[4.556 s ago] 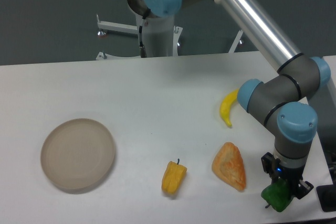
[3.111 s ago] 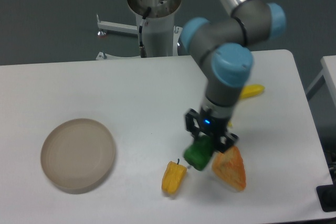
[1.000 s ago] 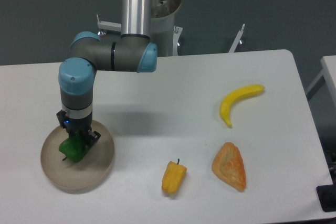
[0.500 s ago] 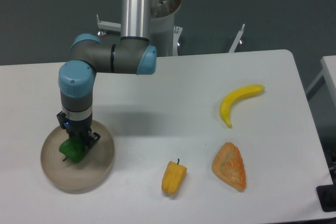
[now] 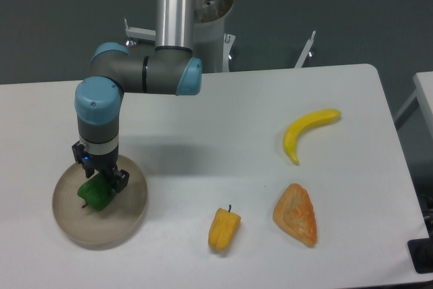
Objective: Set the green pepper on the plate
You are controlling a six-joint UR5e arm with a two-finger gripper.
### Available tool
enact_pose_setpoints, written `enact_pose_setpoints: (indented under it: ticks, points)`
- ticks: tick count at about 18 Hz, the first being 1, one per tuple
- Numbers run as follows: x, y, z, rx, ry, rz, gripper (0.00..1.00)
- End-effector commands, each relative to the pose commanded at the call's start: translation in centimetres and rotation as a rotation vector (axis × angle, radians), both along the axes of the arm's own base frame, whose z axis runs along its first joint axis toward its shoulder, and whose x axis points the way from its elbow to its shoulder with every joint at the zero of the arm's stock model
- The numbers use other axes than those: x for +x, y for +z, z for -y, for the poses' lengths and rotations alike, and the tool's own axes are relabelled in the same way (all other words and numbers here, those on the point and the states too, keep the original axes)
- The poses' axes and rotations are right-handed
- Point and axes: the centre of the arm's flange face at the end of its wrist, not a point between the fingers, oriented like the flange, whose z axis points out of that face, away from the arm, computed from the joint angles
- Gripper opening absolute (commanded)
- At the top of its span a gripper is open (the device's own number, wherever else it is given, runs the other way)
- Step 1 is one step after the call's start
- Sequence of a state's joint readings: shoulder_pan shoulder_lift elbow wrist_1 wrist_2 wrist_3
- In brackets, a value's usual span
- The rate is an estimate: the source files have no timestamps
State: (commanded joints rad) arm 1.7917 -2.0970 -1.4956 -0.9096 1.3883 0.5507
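Observation:
The green pepper lies inside the beige plate at the table's front left, left of the plate's middle. My gripper hangs straight down just above the pepper. Its fingers are spread to either side of the pepper's top, so it looks open and no longer clamped on it. The gripper body hides the pepper's upper edge.
A yellow-orange pepper lies at the front centre. To its right sits an orange wedge-shaped food item, and a banana lies further back on the right. The arm's base column stands behind the table's far edge.
Over the earlier frames the gripper carried the green pepper from the front right corner to the plate. In the last half second the fingers have spread and the gripper has risen slightly.

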Motion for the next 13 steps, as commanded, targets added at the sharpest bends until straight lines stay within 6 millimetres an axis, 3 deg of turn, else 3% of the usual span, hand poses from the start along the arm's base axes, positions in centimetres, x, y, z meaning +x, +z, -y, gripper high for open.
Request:
enact_pose_setpoints:
  ticks: [3, 6, 8, 11, 13]
  points:
    - [-1.8, 2.5, 0.5, 0.035, 0.027, -0.007, 1.0]
    - [-7.2, 5.1, 1.7, 0.061, 0.102, -0.027, 1.0]
    - [-11.3, 5.8, 2.4, 0.068, 0.16, -0.037, 1.0]
    - [-16.3, 6.7, 3.2, 0.078, 0.222, -0.063, 1.0]
    - [-18.7, 7.8, 4.1, 0.085, 0.225, -0.109, 1.0]
